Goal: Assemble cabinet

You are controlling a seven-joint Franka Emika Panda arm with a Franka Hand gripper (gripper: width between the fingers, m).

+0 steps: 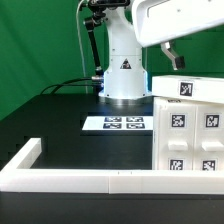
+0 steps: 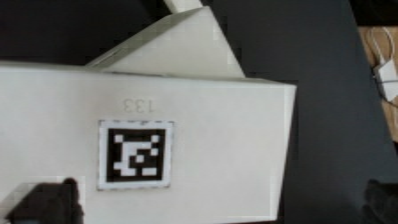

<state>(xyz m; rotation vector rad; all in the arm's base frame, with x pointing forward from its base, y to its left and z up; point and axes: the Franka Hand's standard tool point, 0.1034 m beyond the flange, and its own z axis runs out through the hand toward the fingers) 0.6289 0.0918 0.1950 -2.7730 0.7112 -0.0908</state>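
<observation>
The cabinet point(image 1: 190, 125) is a large white boxy shell at the exterior view's right, with black-and-white tags on its top and side and drawer fronts with small white handles lower down. My gripper point(image 1: 174, 55) hangs a short way above its top edge. In the wrist view a flat white face of the cabinet point(image 2: 196, 110) fills most of the picture, with one tag point(image 2: 137, 153) on it. My gripper point(image 2: 210, 205) is open wide and empty. One dark fingertip point(image 2: 45, 200) is over the white face and the other point(image 2: 377, 200) is over the black table beside it. Small drawers are in view in the exterior view.
The marker board point(image 1: 115, 124) lies flat in front of the robot base point(image 1: 124, 80). A long low white border rail point(image 1: 70, 178) runs along the table's front and turns back at the exterior view's left. The table point(image 1: 50, 120) is black. A green curtain hangs behind.
</observation>
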